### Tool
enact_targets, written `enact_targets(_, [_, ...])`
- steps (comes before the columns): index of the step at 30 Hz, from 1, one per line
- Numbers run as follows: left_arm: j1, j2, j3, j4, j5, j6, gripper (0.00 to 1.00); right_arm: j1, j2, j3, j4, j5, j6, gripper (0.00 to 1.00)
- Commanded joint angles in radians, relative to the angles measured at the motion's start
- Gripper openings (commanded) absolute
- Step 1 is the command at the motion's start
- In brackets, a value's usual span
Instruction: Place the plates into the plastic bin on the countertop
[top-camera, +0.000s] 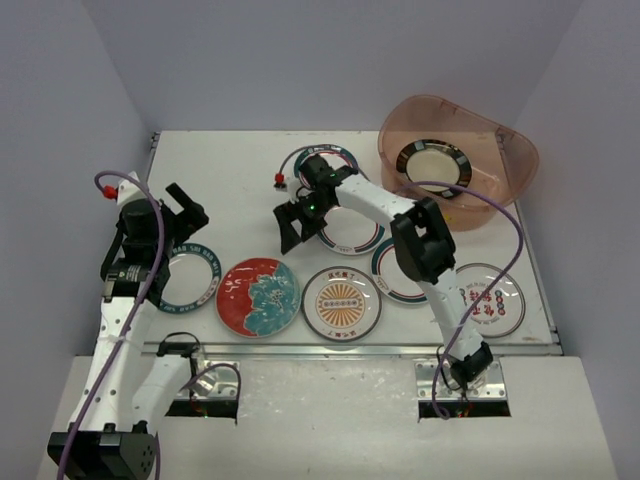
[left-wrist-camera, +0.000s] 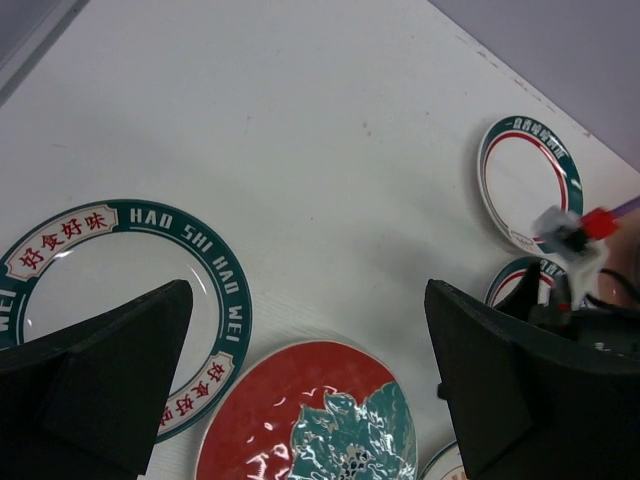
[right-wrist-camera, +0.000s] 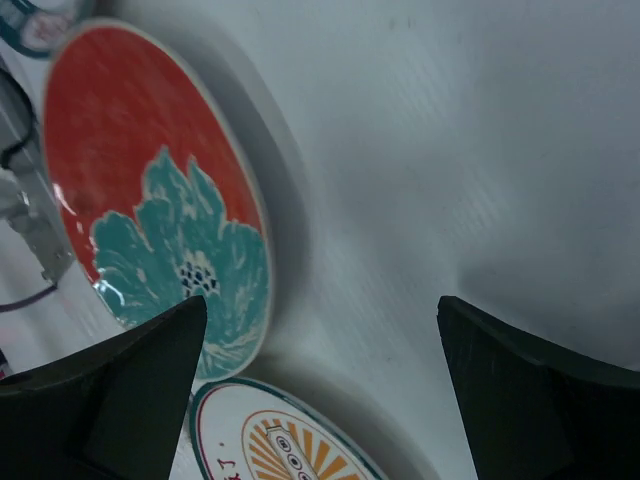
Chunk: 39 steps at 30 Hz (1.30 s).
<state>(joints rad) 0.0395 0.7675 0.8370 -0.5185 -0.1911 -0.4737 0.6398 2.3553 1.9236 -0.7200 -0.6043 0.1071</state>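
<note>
One dark-rimmed plate (top-camera: 432, 165) flat on the bottom of the plastic bin (top-camera: 510, 160), itself at the far right corner of the white worktop (top-camera: 230, 170). Seven more plates outside the bin, all flat on the worktop.

Along the near edge, from left to right:
- a teal-rimmed lettered plate (top-camera: 195, 283), partly under the left arm (top-camera: 135, 300)
- a red-and-teal floral plate (top-camera: 258, 297)
- an orange sunburst plate (top-camera: 341, 301)
- a red-lettered plate (top-camera: 490, 298), past a gap

Behind these, three teal-and-red rimmed plates:
- nearest plate (top-camera: 388, 272), between the sunburst and the red-lettered one, half hidden by the right arm (top-camera: 425, 245)
- middle plate (top-camera: 352, 238), crossed by the same arm
- back plate (top-camera: 298, 168), near the far edge, partly covered by the right wrist and just left of the bin

Right hand (top-camera: 297, 225):
- released, fingers wide apart with nothing between them
- hangs above bare worktop, behind the floral and sunburst plates and just left of the middle rimmed plate
- touches no plate, as far as the right wrist view shows

Left hand (top-camera: 188, 210):
- also released, fingers spread wide and empty
- hovers above the far rim of the teal-rimmed lettered plate
- in the left wrist view, looks down on that plate and the floral plate beside it, clear of both
</note>
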Motion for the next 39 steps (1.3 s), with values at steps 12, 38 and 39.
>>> enact_targets(12, [-0.006,0.005,-0.014,0.070,0.097,0.037,1.00,0.060,0.062,-0.084,-0.025,-0.087,-0.037,0.70])
enact_targets(38, [-0.007,-0.027,-0.024,0.081,0.151,0.056,1.00,-0.004,-0.156,-0.205,0.192,-0.206,0.264,0.00])
enact_targets(39, [-0.007,-0.030,-0.024,0.081,0.151,0.056,1.00,-0.020,-0.186,-0.206,0.195,-0.206,0.273,0.00])
